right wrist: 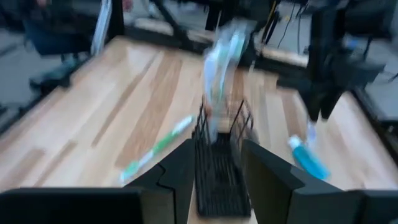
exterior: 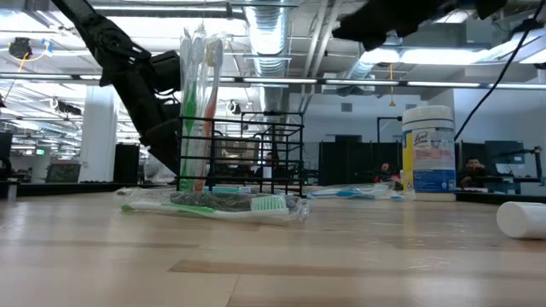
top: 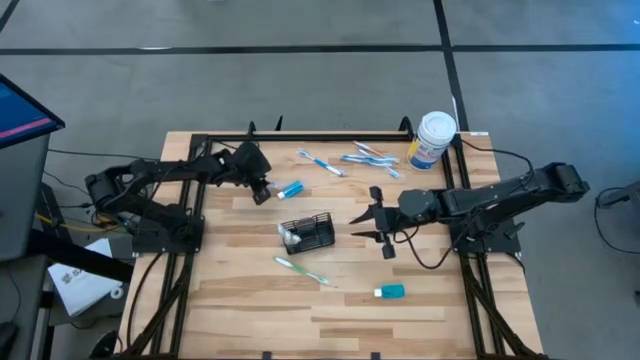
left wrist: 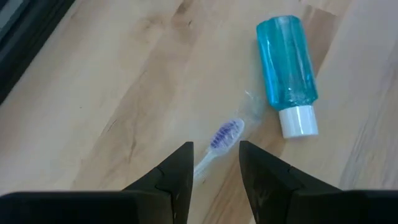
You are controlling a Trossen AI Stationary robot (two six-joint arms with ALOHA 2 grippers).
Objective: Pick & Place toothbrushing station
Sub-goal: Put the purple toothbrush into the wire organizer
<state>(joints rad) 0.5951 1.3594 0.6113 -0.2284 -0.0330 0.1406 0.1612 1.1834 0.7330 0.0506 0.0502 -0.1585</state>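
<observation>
Black wire-mesh holder upright mid-table, toothbrushes inside

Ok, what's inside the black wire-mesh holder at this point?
The toothbrushing station holds wrapped toothbrushes standing upright at one end; its remaining compartments look empty. Their lower ends are hidden behind another wrapped brush lying in front.

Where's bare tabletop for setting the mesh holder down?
Freest: the near-left corner of the table, bordered by the wrapped green toothbrush; also the patch between that brush and the small blue bottle. Crowded: the far edge, with toothbrushes and the wipes canister. The holder sits mid-table.
</observation>
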